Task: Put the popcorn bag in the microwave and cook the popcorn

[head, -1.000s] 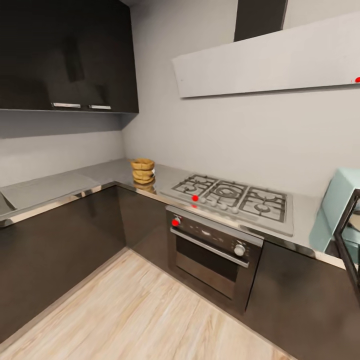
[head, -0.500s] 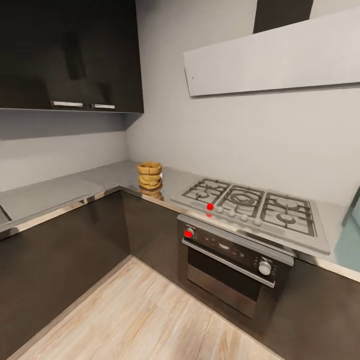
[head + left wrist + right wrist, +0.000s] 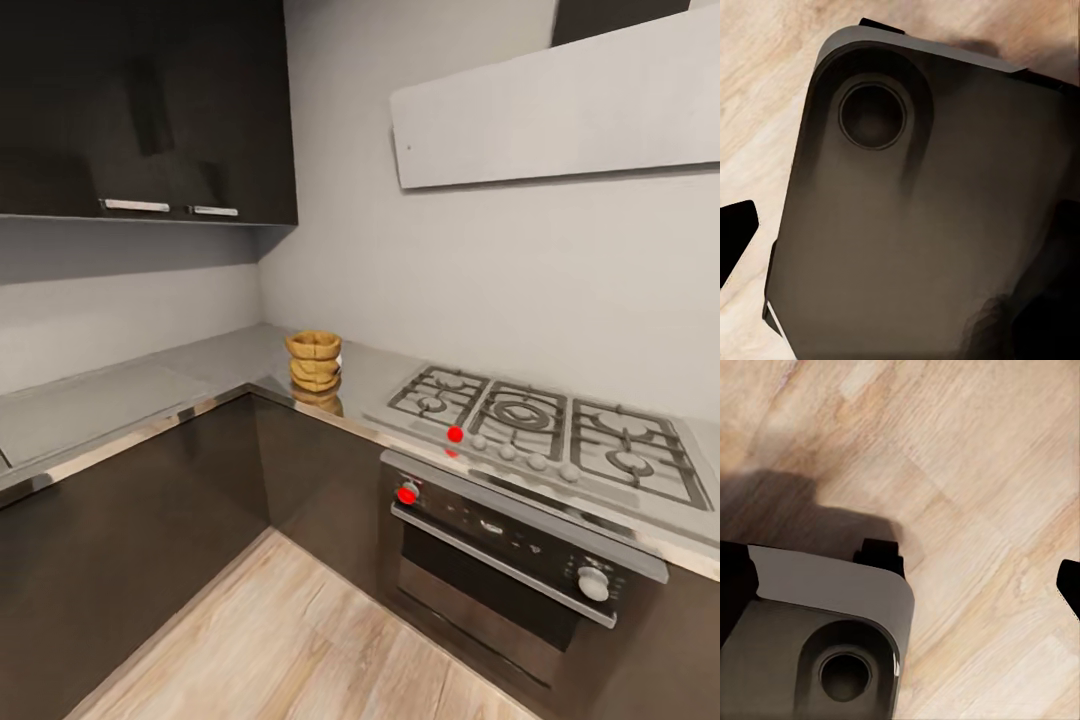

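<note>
Swinging left, my head has carried the view off the microwave, which sat at the 3 o'clock edge a second ago; the things themselves have not shifted. Now the popcorn bag (image 3: 314, 361) stands upright near the inner corner of the grey counter (image 3: 120, 395), at about 10 o'clock from the picture's middle, with the gas hob (image 3: 545, 430) well apart from it toward 3 o'clock and the steel oven (image 3: 510, 560) under that hob. Dark upper cabinets (image 3: 150, 110) hang at 11 o'clock and the white hood (image 3: 560, 110) at 1 o'clock.

I judge this to be the approach step: I am still on my way to the bag and nothing has been picked up. The next move calls for rolling closer to the corner, squaring my trunk to the bag, and raising one arm over the counter edge.

Both arms hang low beside me. Each wrist camera looks down on my dark base (image 3: 930, 225) and the wooden floor (image 3: 967, 472). Whether either hand is spread or pressed together, I cannot tell; a dark tip (image 3: 735, 236) at the frame edge gives too little.
</note>
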